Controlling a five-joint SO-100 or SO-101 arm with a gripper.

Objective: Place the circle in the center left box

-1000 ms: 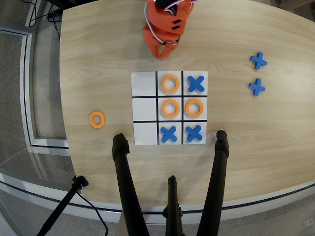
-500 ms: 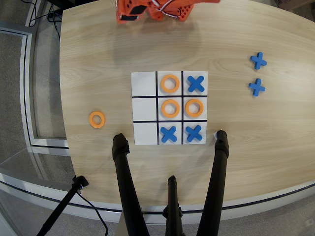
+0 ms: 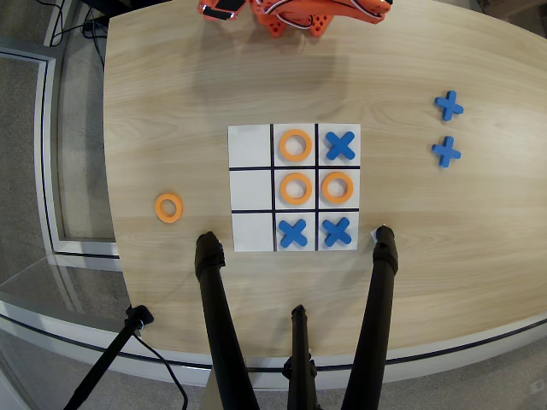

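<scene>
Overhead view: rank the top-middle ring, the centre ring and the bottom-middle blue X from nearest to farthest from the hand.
1. top-middle ring: the board's top row, closest to the hand at the picture's top edge.
2. centre ring: middle row, directly below the first.
3. bottom-middle blue X: bottom row, farthest.

Circle [image 3: 337,187] in center left box [image 3: 338,170]

A flat orange circle [image 3: 337,187] with a round hole is seen lying in the center left box [image 3: 338,170], the white, black-edged middle-row cell of the board's right column in the overhead view, and is contained within its lines.
</scene>
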